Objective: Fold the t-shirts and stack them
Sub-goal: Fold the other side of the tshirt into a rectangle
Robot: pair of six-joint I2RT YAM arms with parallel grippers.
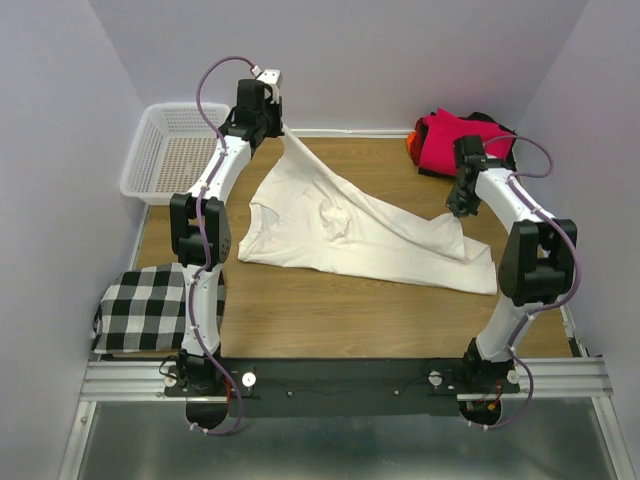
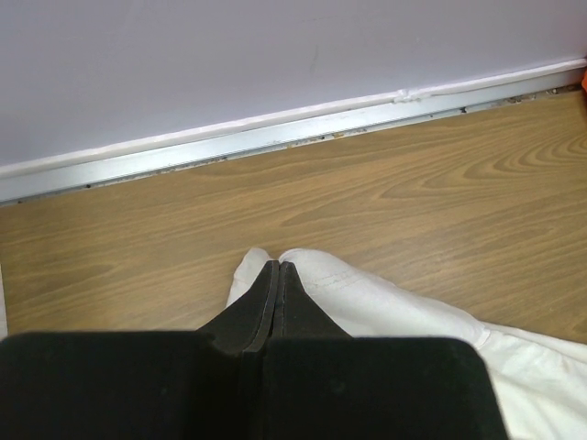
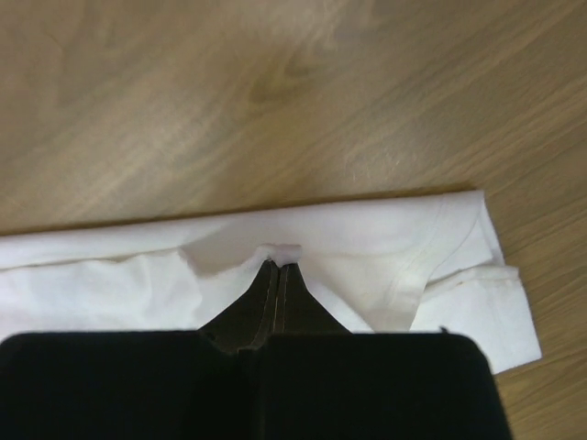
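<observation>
Cream shirt [image 1: 350,235] lies rumpled on the table [image 1: 300,320]. The left gripper [image 2: 277,268] clamps its far corner, the right gripper [image 3: 278,268] its right edge. Recommend lifting evenly, drawing apart until flat before folding.

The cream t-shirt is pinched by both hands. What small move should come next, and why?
Probably lift both hands slightly and draw them apart. The left hand and the right hand are each shut on an edge of the cream t-shirt, which lies bunched and skewed.

left arm [image 1: 215,180] stretched far | left gripper [image 2: 277,266] clamped on cream t-shirt [image 1: 370,235] | right arm [image 1: 520,215] bent | right gripper [image 3: 278,267] clamped on same shirt
</observation>
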